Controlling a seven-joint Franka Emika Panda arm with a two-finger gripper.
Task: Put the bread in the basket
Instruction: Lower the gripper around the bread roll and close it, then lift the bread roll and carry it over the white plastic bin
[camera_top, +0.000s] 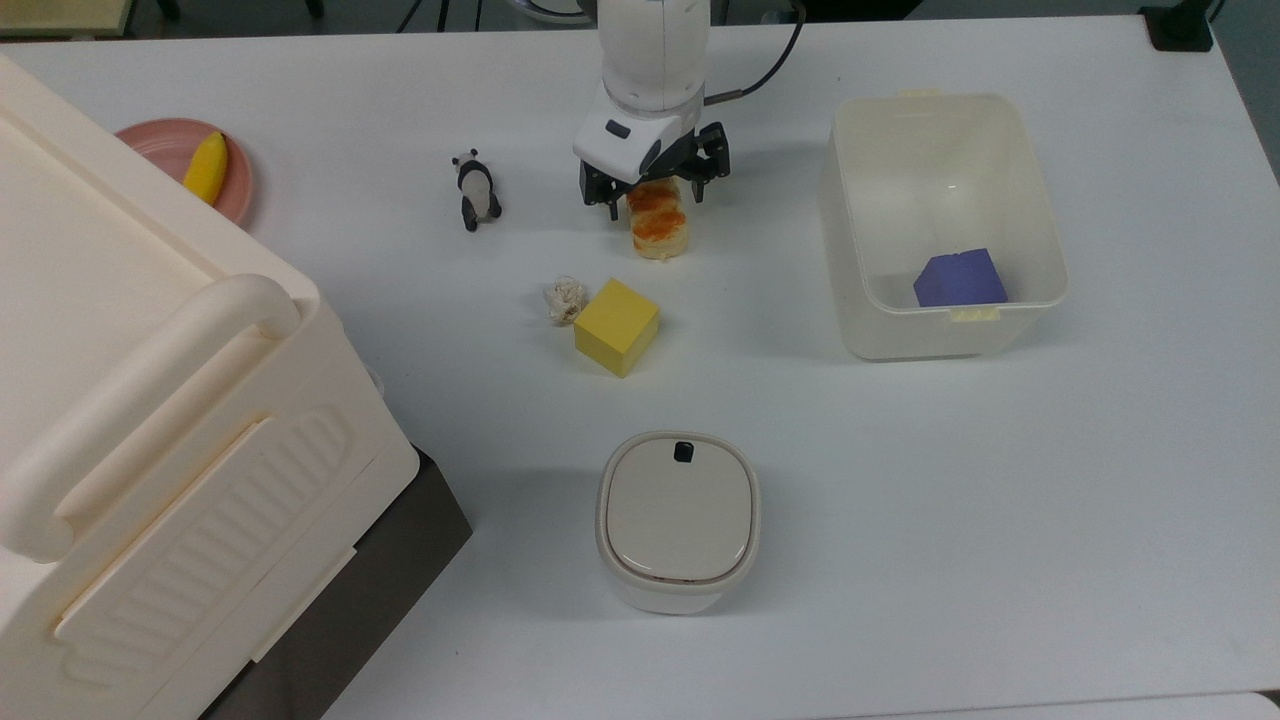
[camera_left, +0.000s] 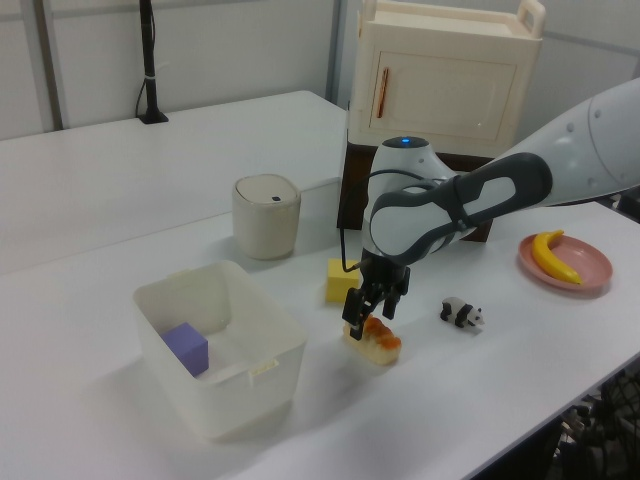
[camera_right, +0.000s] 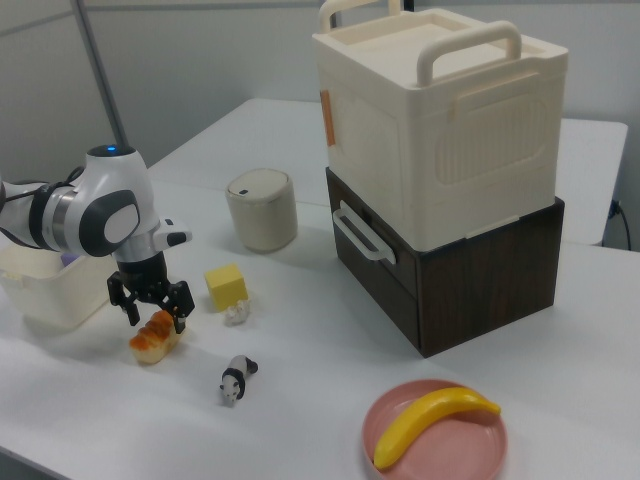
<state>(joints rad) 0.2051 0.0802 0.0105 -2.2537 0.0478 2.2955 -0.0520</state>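
Observation:
The bread (camera_top: 660, 228), a small loaf with an orange-brown glazed top, lies on the white table in the upper middle of the top view. My gripper (camera_top: 655, 196) is down over the end of it nearest the arm. It is open, with one black finger (camera_top: 612, 203) on each side of the loaf. The left view has the gripper (camera_left: 372, 318) low over the bread (camera_left: 380, 346); the right view has the gripper (camera_right: 152, 304) and the bread (camera_right: 150, 340) the same way. The basket (camera_top: 900, 335) stands at the top view's right, holding a purple cube (camera_top: 960, 278); the basket (camera_left: 230, 400) is also at the left view's lower left.
Just in front of the bread in the top view sit a yellow cube (camera_top: 616, 326) and a whitish crumpled ball (camera_top: 565, 298). A toy panda (camera_top: 476, 188) stands to its left. A lidded cream bin (camera_top: 679, 520), a big cream crate (camera_top: 150, 400) and a pink plate (camera_top: 160, 142) with a banana (camera_top: 205, 166) lie farther off.

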